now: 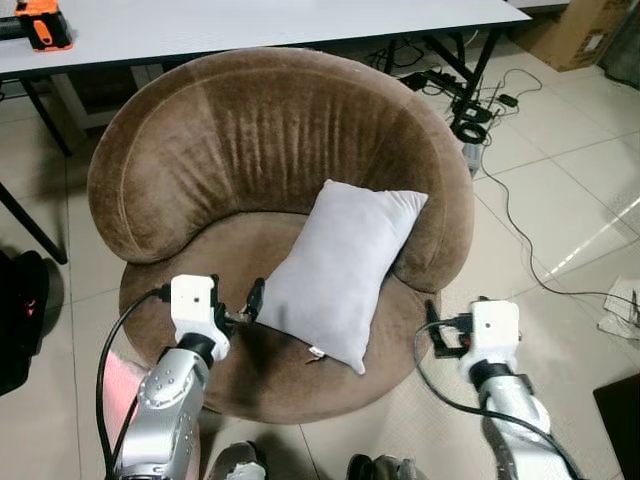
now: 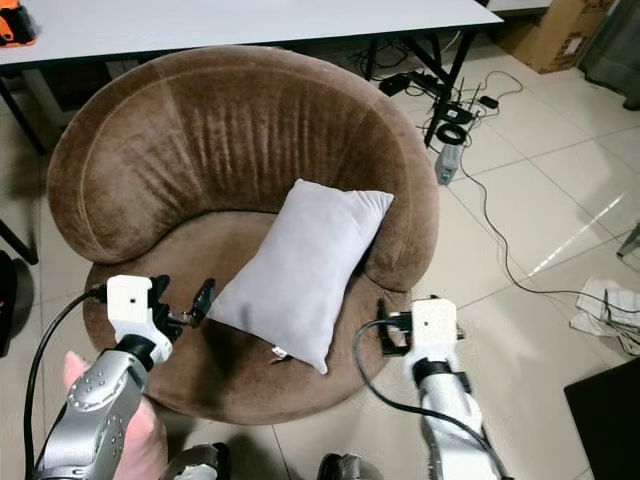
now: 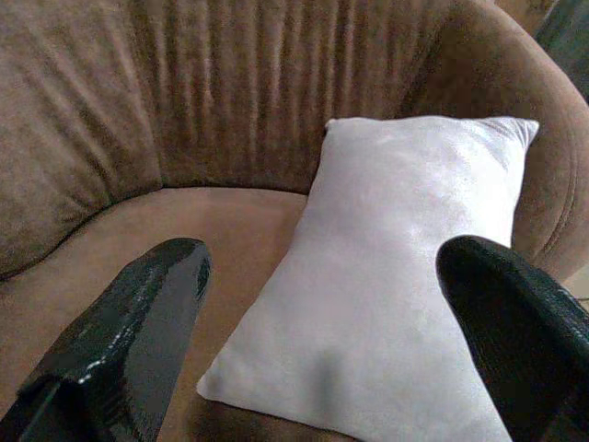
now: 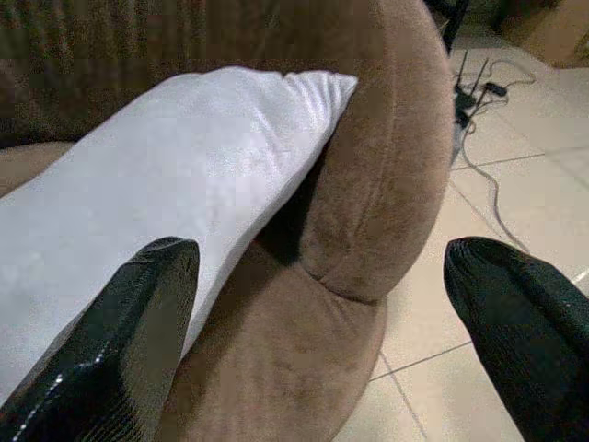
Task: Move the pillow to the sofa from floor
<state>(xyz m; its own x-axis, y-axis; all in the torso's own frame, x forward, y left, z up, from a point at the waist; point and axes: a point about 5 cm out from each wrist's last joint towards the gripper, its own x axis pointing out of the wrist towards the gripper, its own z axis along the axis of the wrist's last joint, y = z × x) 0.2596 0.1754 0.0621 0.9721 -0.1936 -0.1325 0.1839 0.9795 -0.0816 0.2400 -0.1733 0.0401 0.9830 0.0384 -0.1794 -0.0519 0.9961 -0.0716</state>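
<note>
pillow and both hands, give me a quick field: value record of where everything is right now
pillow: white, lying on the seat of the sofa, top corner leaning on the backrest
sofa: round brown armchair with a curved back
left hand: open, beside the pillow's lower left edge
right hand: open, off the sofa's right front edge, apart from the pillow
task state: pillow already on the sofa

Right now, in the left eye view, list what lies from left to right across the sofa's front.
left gripper → white pillow → right gripper → black cable on the floor tiles
</note>
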